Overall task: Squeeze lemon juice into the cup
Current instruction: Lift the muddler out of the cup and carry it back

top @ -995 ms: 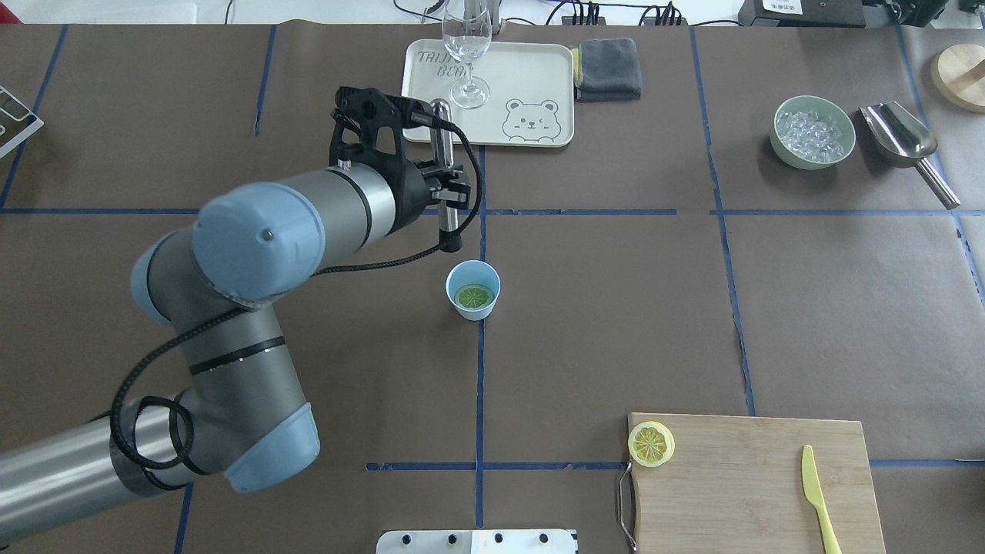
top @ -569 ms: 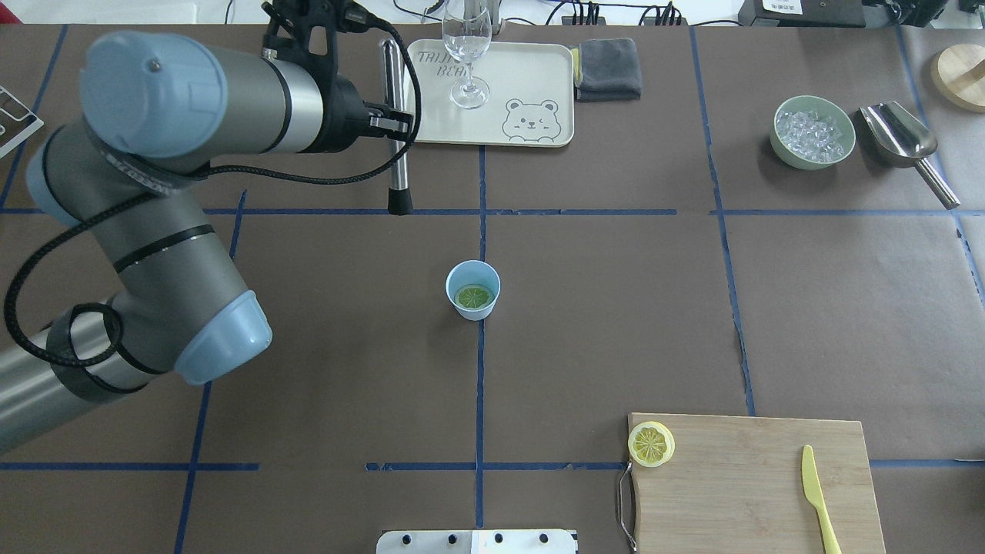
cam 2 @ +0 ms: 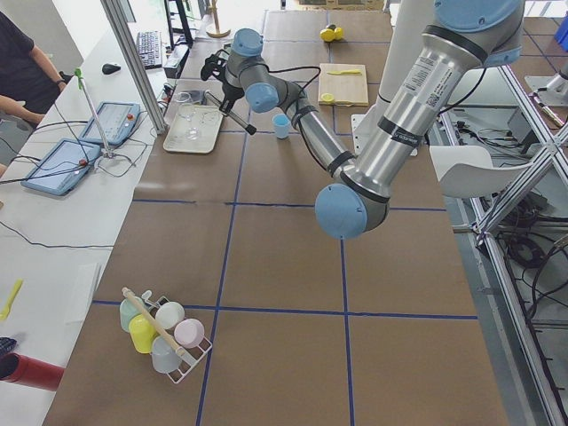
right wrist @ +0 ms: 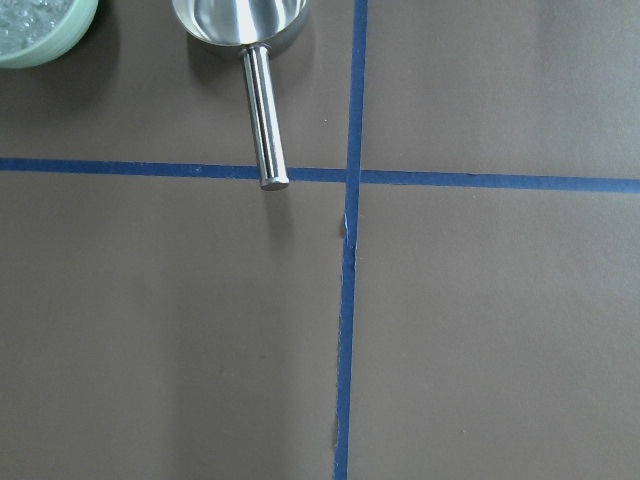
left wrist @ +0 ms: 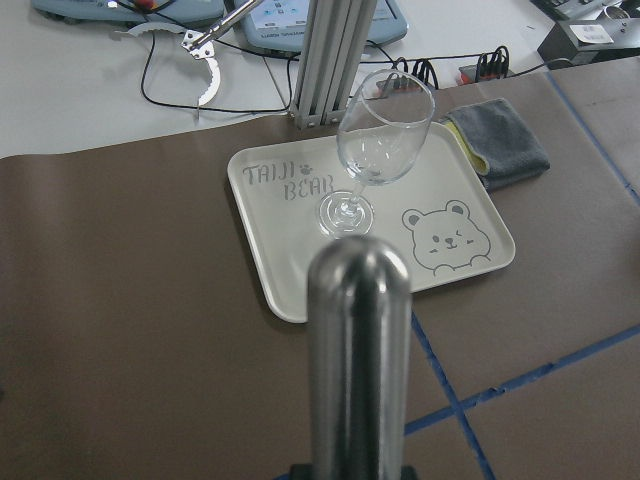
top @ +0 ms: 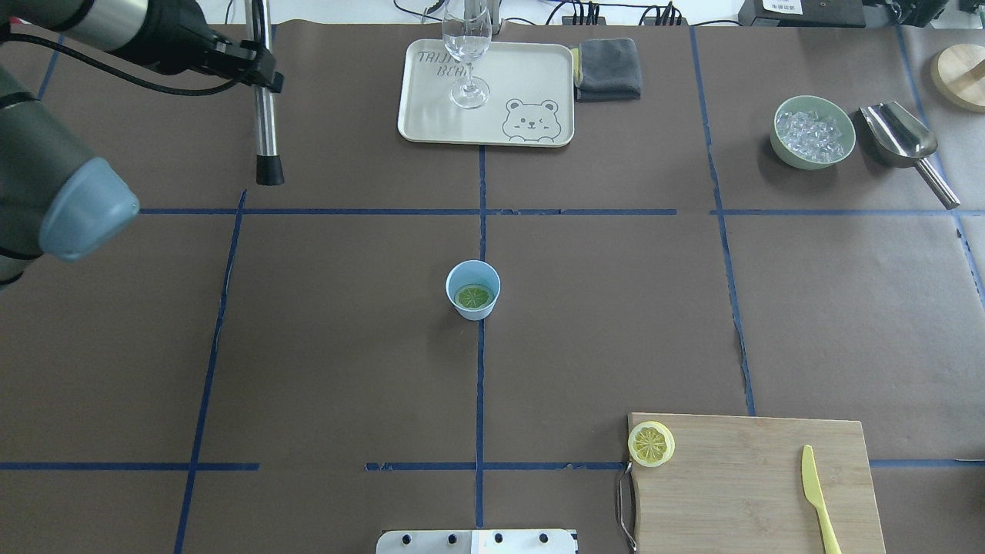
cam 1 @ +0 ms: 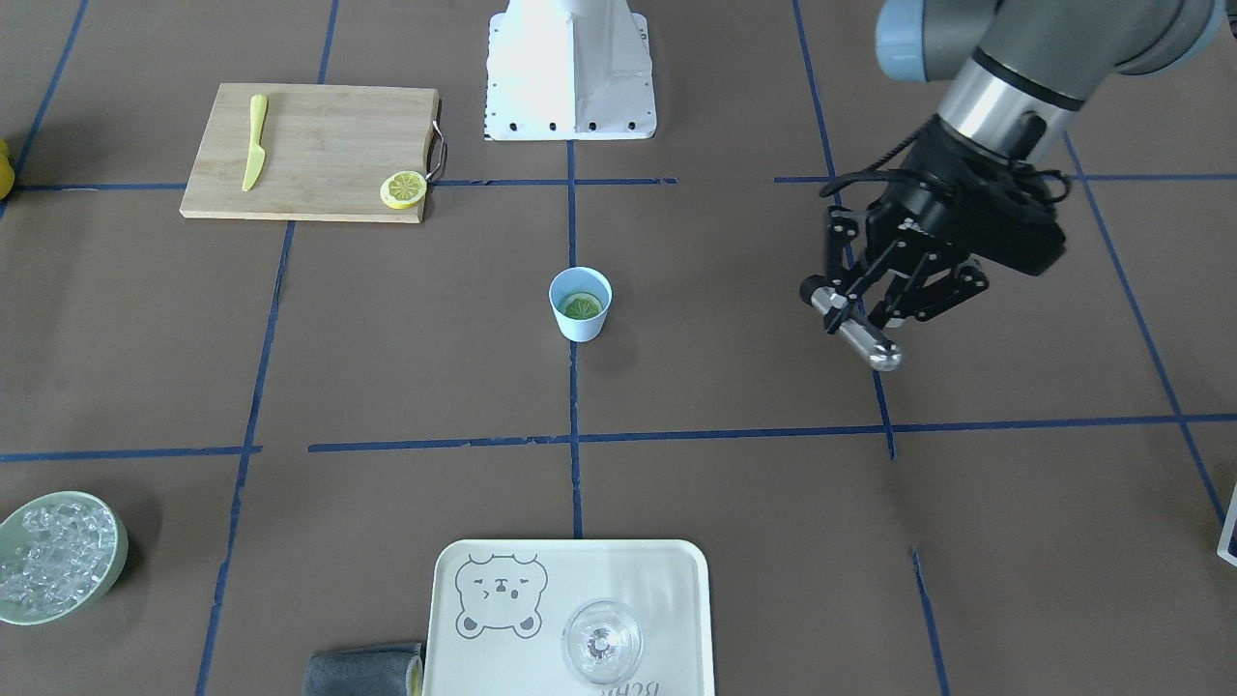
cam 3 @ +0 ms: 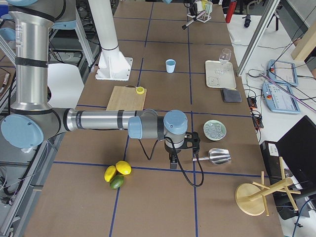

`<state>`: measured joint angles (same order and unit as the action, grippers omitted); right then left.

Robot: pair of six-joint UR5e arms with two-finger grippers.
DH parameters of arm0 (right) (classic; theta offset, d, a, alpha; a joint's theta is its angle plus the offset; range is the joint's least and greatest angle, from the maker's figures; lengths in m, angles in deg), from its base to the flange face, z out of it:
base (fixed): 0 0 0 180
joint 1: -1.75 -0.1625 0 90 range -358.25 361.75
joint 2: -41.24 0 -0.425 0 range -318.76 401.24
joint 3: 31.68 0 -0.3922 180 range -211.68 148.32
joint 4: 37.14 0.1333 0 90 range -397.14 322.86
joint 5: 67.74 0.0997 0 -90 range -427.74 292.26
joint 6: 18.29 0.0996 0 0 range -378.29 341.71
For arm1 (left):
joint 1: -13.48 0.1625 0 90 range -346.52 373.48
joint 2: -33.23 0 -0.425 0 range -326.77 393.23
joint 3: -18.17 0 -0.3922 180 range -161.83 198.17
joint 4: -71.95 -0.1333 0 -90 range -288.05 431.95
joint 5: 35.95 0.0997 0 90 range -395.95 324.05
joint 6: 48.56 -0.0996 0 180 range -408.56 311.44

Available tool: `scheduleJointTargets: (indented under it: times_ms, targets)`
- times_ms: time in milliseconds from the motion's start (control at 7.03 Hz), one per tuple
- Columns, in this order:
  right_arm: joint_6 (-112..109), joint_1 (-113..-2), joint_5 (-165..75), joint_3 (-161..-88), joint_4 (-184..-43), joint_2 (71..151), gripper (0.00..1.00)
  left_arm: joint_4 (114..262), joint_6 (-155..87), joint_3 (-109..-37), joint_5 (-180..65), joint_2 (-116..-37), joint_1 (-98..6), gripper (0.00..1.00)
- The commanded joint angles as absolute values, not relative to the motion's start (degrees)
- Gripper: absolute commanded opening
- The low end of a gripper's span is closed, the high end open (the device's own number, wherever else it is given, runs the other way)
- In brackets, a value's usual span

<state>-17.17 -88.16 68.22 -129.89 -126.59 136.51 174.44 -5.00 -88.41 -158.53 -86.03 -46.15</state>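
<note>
Blue tapered cup point(top: 473, 314) — round segmented slice point(top: 473, 296) inside, seemingly greenish.

Illumination is bright, even and diffuse, from overhead; shadows are faint and soft-edged. In the left wrist view the steel rod point(left wrist: 358, 350) clamped in the jaws of the left gripper point(cam 1: 855, 314) is out of focus, with vertical glare streaks. The wine glass point(left wrist: 380, 140) beyond the jaws is sharp.
</note>
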Motion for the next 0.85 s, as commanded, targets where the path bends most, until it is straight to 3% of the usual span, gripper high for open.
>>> scheduleJointTargets:
  times_ms: [0,284,711]
  targets:
    - [-16.7,-88.2,69.0,-129.7,-126.5,136.3,1.0,161.2,-12.7,-89.2,-161.2,-84.5,-50.4,0.0]
    - [-16.7,-88.2,69.1,-130.0,-126.4,136.3,1.0,149.9,-16.8,-89.3,-161.2,-84.3,-50.4,0.0]
    - [-16.4,-88.2,69.2,-130.5,-126.4,136.3,1.0,145.2,-17.0,-86.4,-165.1,-77.5,-50.4,0.0]
